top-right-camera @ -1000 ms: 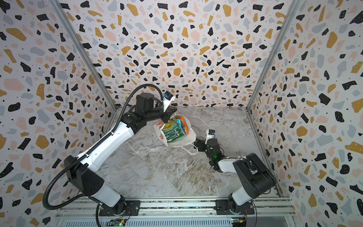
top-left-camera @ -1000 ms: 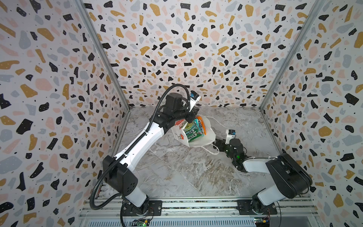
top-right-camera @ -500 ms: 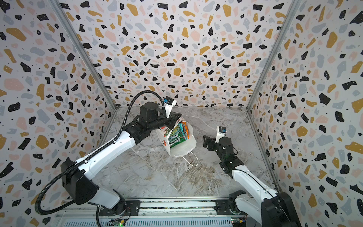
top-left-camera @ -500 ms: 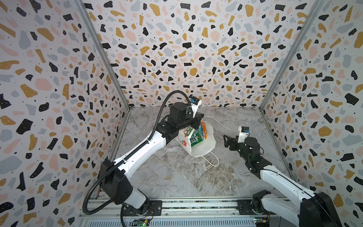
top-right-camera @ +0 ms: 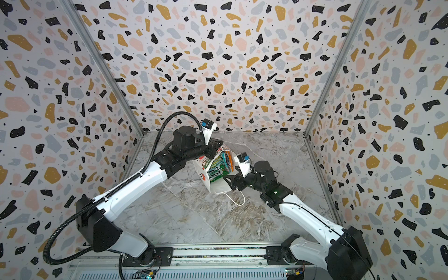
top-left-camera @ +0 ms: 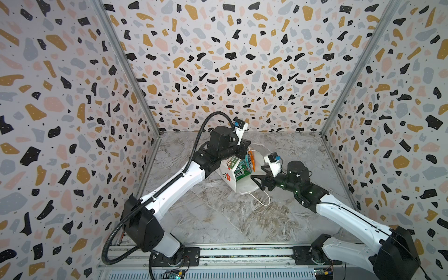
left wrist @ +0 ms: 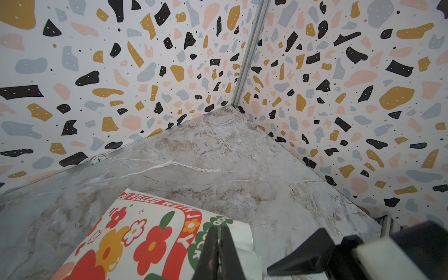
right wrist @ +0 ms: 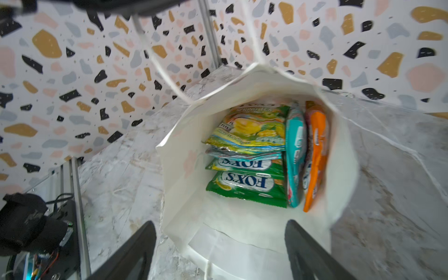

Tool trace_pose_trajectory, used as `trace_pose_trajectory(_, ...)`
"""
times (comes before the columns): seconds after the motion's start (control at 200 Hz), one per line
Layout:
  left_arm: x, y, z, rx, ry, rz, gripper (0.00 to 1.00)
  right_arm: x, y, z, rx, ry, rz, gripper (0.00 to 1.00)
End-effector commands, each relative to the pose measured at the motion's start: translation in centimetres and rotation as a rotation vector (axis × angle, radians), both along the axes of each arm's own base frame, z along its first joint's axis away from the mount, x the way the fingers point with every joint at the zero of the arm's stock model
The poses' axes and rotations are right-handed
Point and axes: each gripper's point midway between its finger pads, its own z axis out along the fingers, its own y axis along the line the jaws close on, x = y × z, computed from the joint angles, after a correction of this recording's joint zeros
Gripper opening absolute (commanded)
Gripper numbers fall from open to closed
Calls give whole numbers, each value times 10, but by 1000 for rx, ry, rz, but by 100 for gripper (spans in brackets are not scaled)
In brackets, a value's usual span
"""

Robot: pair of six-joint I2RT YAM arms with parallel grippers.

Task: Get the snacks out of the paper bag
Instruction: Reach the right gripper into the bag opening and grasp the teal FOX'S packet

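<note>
L gripper [left wrist: 219, 231] tight on white paper bag [right wrist: 180, 201], R gripper [right wrist: 220, 224] wide at mouth, glossy flat snacks [right wrist: 249, 184] inside

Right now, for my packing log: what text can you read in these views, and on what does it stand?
"FOX'S": green packets in the paper bag.
"FILLED WITH JOY": red band on the bag's outside.
"1": round sticker at the wall's foot.
Teal packet, orange packet: print too blurred.
</note>
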Motion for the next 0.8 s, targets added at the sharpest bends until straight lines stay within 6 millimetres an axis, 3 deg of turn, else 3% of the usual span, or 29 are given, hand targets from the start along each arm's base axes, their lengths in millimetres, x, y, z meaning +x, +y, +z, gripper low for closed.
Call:
trace_pose_trajectory(0.0,1,1,35,-53,-73,11,0,3,8,-11,-112,-22,1,83)
trace_pose_trajectory(0.24,-1,1,38,-52,-76,3,0,16,21,-44,-265,1,-7,76)
trace_pose_trajectory(0.521,-2,0,39,-42,-76,-7,0,49,27,-71,-438,7,-106,67)
trace_pose_trajectory(0.791,-3,3,41,-32,-80,-3,0,83,24,-72,-497,-27,-246,62)
